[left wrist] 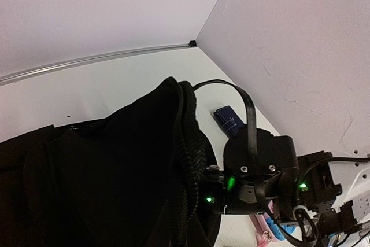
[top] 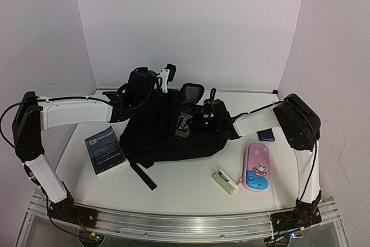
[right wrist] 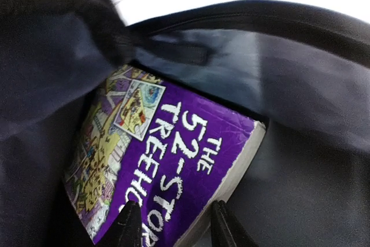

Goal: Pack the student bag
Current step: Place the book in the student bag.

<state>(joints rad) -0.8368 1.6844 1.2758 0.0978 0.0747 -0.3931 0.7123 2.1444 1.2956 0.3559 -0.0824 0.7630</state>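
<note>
Well, deep inside the student bag [right wrist: 300, 160], the right tool [right wrist: 173, 227] is partly open and pinches a purple book [right wrist: 173, 154] between its two fingers. The left tool [top: 141, 84] sits up at the bag's far edge. Black cloth hides its fingers, so I cannot tell if it grips anything. The bag lies in the middle of the surface [top: 173, 186]. Its mouth faces the right arm, and its length seems to run side to side. The book's title is cut off.
</note>
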